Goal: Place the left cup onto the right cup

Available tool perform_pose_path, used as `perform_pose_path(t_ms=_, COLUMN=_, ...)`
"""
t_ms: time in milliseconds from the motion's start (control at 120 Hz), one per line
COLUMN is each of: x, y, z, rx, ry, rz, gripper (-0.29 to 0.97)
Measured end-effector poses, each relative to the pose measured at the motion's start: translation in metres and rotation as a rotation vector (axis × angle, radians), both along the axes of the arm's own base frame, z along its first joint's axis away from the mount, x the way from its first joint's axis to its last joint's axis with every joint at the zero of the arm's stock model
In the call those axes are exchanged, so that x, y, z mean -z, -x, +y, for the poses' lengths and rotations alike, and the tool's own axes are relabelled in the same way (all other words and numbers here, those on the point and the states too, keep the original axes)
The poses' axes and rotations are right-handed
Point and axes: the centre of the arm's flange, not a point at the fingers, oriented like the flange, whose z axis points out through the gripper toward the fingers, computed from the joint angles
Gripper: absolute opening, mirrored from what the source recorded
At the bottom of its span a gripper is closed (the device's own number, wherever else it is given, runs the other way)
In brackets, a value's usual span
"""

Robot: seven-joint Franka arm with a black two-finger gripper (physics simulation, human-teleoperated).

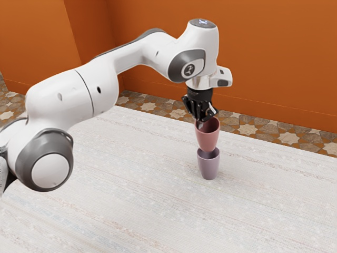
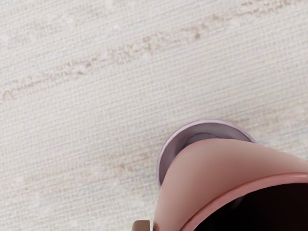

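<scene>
A dusty-red cup (image 1: 207, 135) is held upright with its base just over the mouth of a mauve cup (image 1: 208, 164) on the pale table. My black gripper (image 1: 203, 117) is at the red cup's rim, fingers shut on that rim. In the wrist view the red cup (image 2: 226, 178) looms large under my hand, and the mauve cup's rim (image 2: 166, 151) peeks out from beneath it.
The woven pale tabletop (image 1: 131, 179) stretches wide around the cups. Behind it lie a patterned tile floor (image 1: 263, 126) and orange walls (image 1: 274, 47). My white arm (image 1: 79, 100) comes in from the exterior view's left.
</scene>
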Motion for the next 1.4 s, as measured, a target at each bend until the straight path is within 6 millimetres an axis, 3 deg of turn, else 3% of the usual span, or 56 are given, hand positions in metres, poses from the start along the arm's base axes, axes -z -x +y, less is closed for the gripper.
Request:
perform_pose_path(t_ms=942, x=0.031, y=-0.011, z=0.001, rx=-0.005, ry=0.011, rz=0.026, gripper=-0.10)
perform_pose_path(t_ms=1067, x=0.032, y=-0.011, z=0.001, rx=-0.006, ry=0.014, rz=0.028, gripper=0.01)
perform_pose_path(t_ms=1400, x=0.032, y=-0.011, z=0.004, rx=-0.008, ry=0.018, rz=0.031, gripper=0.49)
